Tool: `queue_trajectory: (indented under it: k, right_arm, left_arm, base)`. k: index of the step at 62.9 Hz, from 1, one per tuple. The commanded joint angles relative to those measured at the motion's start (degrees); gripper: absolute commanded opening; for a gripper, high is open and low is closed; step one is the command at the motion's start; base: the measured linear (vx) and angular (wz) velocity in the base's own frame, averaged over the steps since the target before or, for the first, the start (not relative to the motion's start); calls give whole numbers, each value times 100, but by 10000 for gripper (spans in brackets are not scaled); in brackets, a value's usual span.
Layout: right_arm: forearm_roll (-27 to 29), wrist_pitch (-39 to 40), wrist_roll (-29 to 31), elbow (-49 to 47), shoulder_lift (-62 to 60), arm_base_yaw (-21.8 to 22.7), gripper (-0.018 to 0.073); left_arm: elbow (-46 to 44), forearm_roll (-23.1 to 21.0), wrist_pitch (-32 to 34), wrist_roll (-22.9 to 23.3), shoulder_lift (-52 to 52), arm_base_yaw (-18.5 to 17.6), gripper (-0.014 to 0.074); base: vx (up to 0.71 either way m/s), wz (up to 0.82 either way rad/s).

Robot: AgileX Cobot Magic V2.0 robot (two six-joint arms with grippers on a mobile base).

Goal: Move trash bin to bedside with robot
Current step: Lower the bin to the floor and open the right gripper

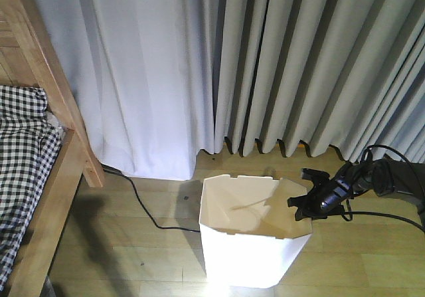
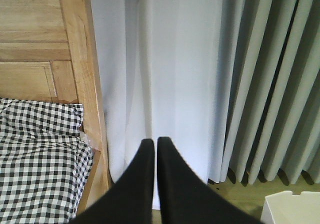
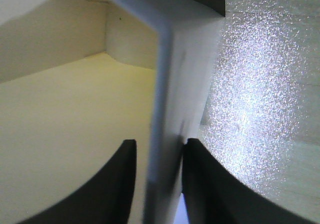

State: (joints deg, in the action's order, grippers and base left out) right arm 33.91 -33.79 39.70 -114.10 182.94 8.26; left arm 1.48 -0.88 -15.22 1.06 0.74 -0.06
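Nearest you, the white thin-walled plastic trash bin (image 1: pixel 249 260) stands upright on the pale wooden floor (image 1: pixel 133 257), its rim wall (image 3: pixel 162 108) pinched between the right black gripper's (image 1: pixel 302 200) two fingers. Your left black gripper (image 2: pixel 151 149) has its fingers pressed together, holding nothing. The light-brown wooden bed (image 1: pixel 56 171) with checked bedding (image 1: pixel 20 171) sits well apart to the bin's left, grey curtains (image 1: pixel 299 58) behind.

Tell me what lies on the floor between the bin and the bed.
In the front view, bare wood floor separates the bin from the bed, crossed only by a black cable that runs from the curtain toward the bin.
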Motion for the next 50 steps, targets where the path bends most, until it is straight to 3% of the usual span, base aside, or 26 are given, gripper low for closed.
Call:
queue_trajectory:
  k: [1,17,42,50]
  right_arm:
    - [96,-163,46,-97,-400,17,321]
    - [-26,-11,40,-97,-400,17,515]
    - [80,122,60,-109,-569,23,518]
    - [136,579,156,521,-1054,17,518]
  left_arm:
    - [107,-18,398,25,82,-11,-6]
    - [107,-18,398,25,82,-11,-6]
    - [107,-18,398,25,82,-11,-6]
    - [107,-18,398,25,82,-11,-6]
  base:
    - [0,0]
    - [0,0]
    - [0,0]
    - [0,0]
